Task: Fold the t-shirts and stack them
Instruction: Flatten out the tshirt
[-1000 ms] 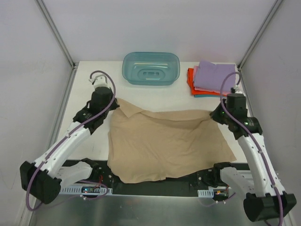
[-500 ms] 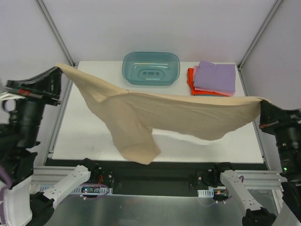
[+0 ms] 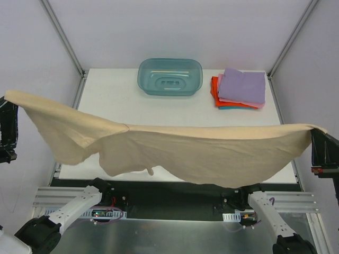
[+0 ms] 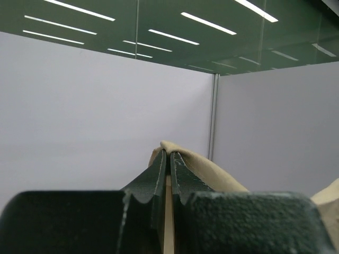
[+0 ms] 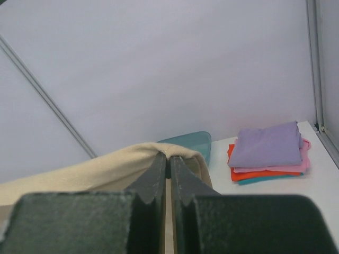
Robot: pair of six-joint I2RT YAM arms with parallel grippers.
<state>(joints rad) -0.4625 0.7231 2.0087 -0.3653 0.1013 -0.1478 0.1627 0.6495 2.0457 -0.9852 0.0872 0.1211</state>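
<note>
The soft, light tan-beige cloth t-shirt (image 3: 175,153) hangs stretched between the left gripper (image 4: 169,156) and the right gripper (image 5: 169,159), each clamped on a pinch of its edge, and sags limply below both, so gripping corners or hems should control it best.

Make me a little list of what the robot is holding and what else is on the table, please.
held up: tan t-shirt, stretched wide in the air above the table
left tool: shut on one end of it
right tool: shut on the other end
folded stack: far right corner, lilac shirt on top
tub: teal, at the far edge, middle
</note>
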